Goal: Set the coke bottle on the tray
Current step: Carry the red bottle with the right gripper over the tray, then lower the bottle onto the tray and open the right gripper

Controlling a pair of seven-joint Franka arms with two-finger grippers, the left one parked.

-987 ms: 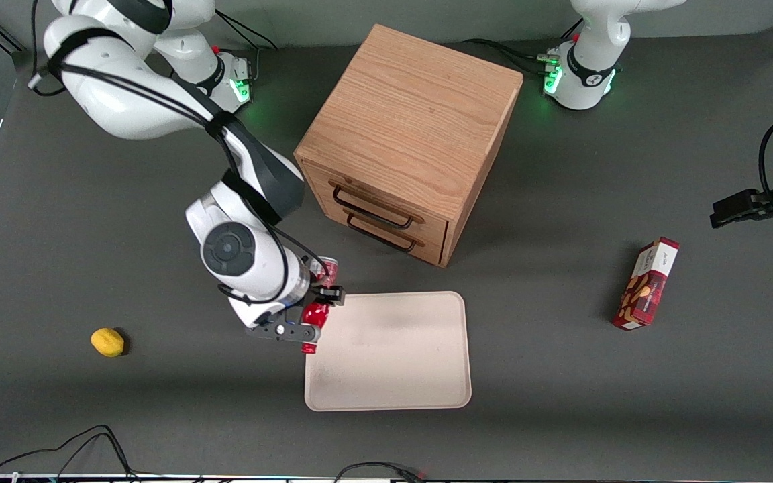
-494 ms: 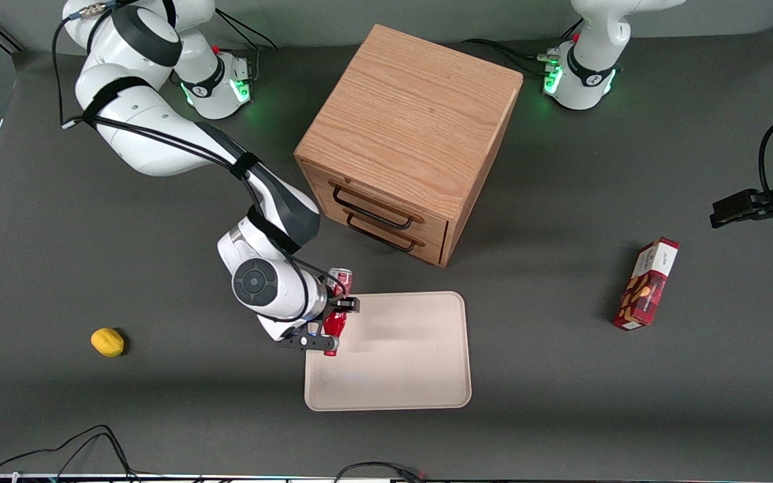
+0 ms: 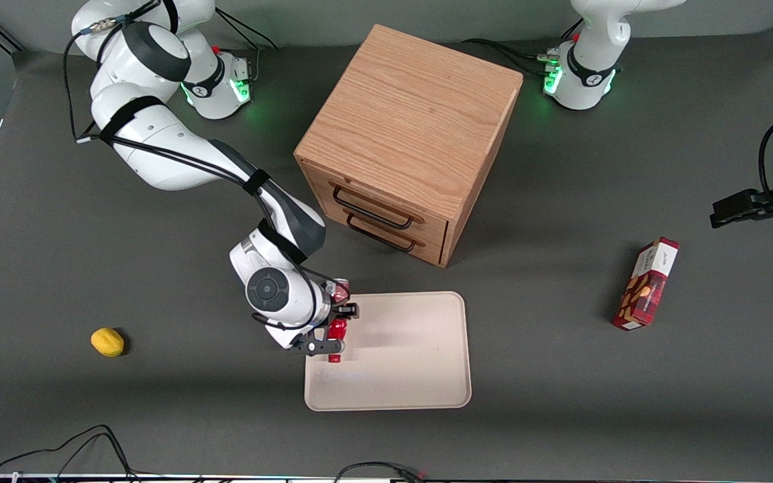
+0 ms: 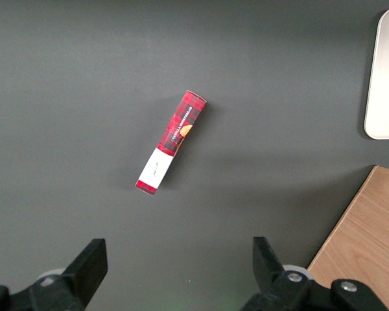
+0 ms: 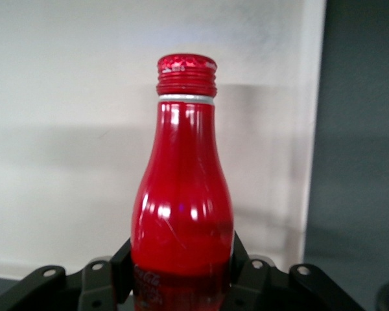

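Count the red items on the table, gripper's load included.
2: the coke bottle, held in the gripper over the tray edge; a snack box toward the parked arm's end.

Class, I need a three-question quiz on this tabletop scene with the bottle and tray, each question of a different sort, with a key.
1. True or false: the pincer is shut on the coke bottle.
2. Multiple choice: the bottle is above which part of the tray? A) its middle B) the edge toward the working arm's end C) the corner nearest the snack box
3. Fill in: the small yellow thing on the table toward the working arm's end looks like a ____.

Key: 1 true; 2 B; 3 lemon
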